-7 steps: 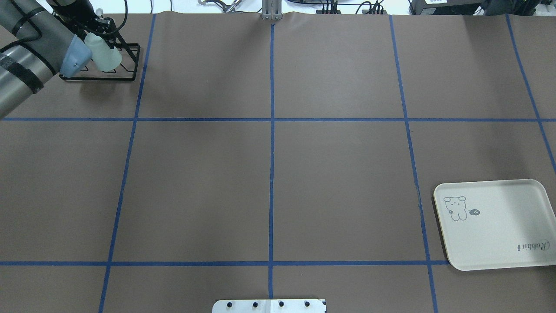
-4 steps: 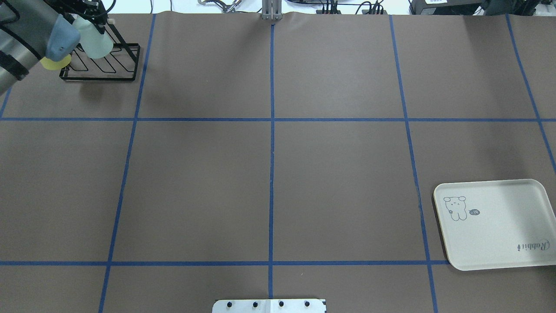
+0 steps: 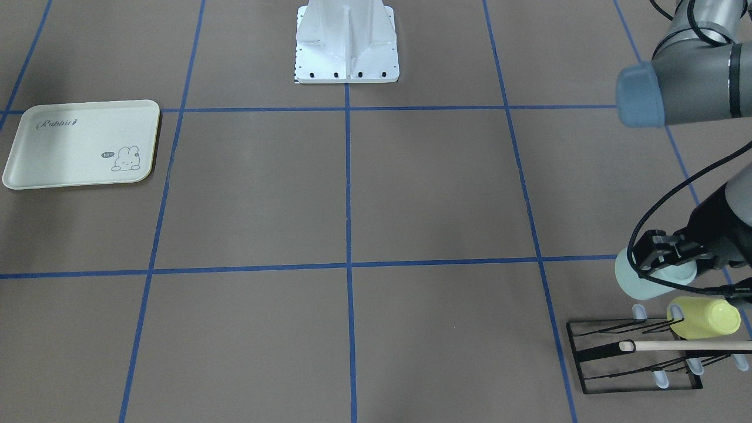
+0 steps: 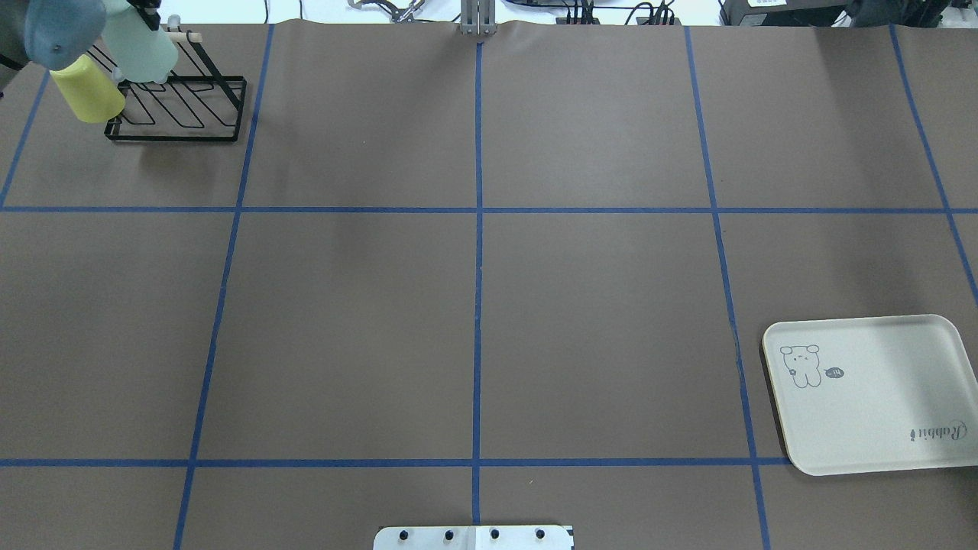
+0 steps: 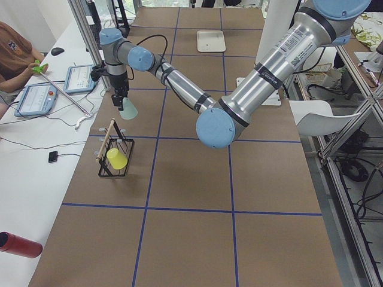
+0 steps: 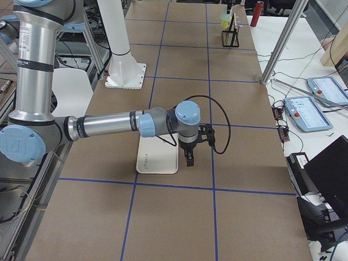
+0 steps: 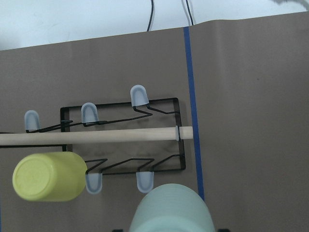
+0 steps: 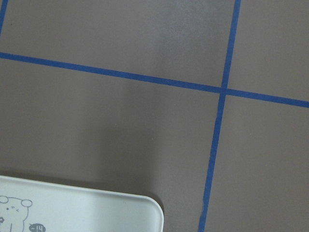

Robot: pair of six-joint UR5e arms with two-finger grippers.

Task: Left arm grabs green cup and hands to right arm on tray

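My left gripper (image 3: 667,259) is shut on the pale mint-green cup (image 3: 645,286) and holds it in the air just off the black wire rack (image 3: 634,358). The cup also shows in the overhead view (image 4: 141,50), the exterior left view (image 5: 129,110) and the left wrist view (image 7: 174,210). The cream rabbit tray (image 4: 879,397) lies on the table's opposite side with nothing on it. My right gripper (image 6: 188,159) hangs over the table beside the tray (image 6: 157,157); I cannot tell whether it is open or shut. The right wrist view shows only the tray's corner (image 8: 72,208).
A yellow-green cup (image 3: 705,317) sits tilted on the rack, under its wooden rod (image 7: 96,137). The white base plate (image 3: 346,41) is at the table's robot side. A person (image 5: 12,54), tablets and a red bottle (image 5: 18,245) are at the side bench.
My left arm has lifted the mint-green cup off the rack and drawn back toward the far left corner. The yellow-green cup has come into view from under the arm.
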